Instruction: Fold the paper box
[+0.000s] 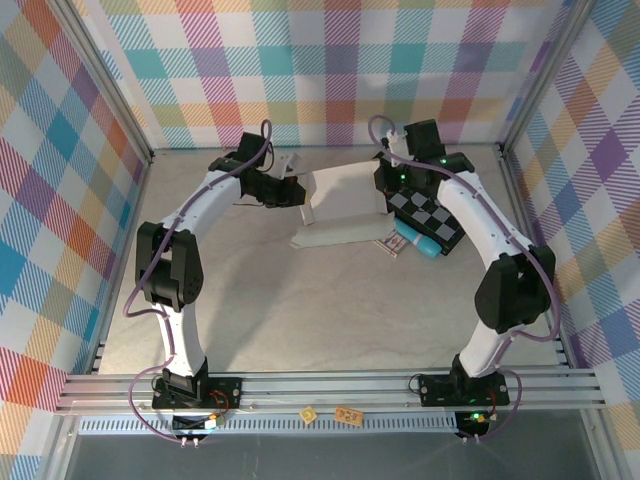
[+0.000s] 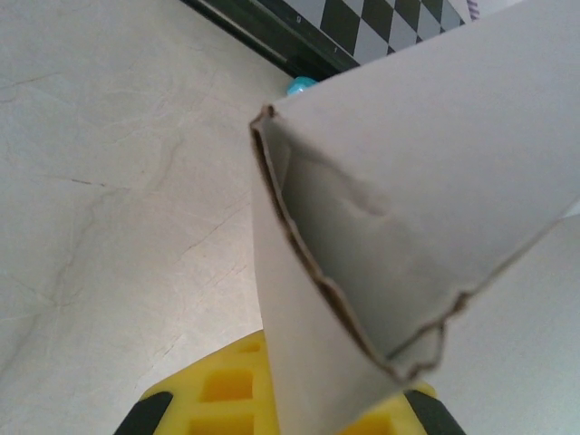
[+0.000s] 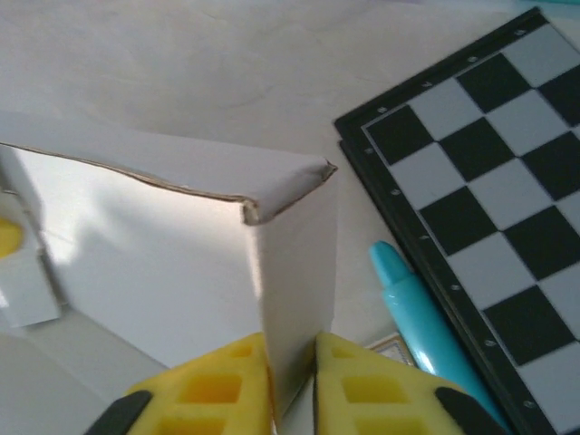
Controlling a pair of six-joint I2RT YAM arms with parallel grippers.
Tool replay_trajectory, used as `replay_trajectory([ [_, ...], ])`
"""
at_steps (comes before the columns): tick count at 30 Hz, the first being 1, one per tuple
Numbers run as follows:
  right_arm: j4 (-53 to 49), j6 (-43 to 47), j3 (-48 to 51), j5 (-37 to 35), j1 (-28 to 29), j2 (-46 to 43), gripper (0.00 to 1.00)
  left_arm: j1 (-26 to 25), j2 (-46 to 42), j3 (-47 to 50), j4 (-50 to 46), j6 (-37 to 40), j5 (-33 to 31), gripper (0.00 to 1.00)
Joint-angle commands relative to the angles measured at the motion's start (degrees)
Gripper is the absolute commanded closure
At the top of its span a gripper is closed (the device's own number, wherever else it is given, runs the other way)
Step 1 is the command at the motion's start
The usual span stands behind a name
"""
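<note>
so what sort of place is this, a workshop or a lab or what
Most likely a robot test cell in a lab. A left arm and a right arm are bolted to an aluminium rail, plaid panels wall in the table, and the props are a paper box and a checkered board.

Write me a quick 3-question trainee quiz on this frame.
1. True or false: the right gripper has a wall of the paper box pinched between its fingers.
2. What lies on the table beside the checkered board? A) a turquoise pen B) a red cup C) a spoon
3. Fill in: the far side of the box, away from the board, is held by the ____ gripper.

Key
1. True.
2. A.
3. Left: the left gripper is shut on the cardboard there.
</note>
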State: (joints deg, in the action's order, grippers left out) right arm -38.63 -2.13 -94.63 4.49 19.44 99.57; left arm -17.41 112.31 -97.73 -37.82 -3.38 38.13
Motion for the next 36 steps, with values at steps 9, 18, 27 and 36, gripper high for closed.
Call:
replay_trajectory([
  [9, -7.1, -2.7, -5.0, -26.5, 8.1, 5.7, 1.0, -3.1, -4.1, 0.0, 0.1, 0.9, 0.6, 1.0],
  [18, -5.7, -3.2, -1.6, -19.3, 8.0, 6.1, 0.94, -3.6, -4.2, 1.4, -0.1, 0.0, -1.7, 1.0],
  [27, -2.0, -4.4, 6.3, -17.7, 5.6, 6.4, 0.96, -5.6, -1.9, 5.1, 3.2, -3.3, -5.6, 1.0],
  [36, -1.8, -6.6, 12.3, -15.5, 5.2, 8.4, 0.95, -8.9, 0.5, 9.9, 6.1, -8.9, -12.8, 1.0],
])
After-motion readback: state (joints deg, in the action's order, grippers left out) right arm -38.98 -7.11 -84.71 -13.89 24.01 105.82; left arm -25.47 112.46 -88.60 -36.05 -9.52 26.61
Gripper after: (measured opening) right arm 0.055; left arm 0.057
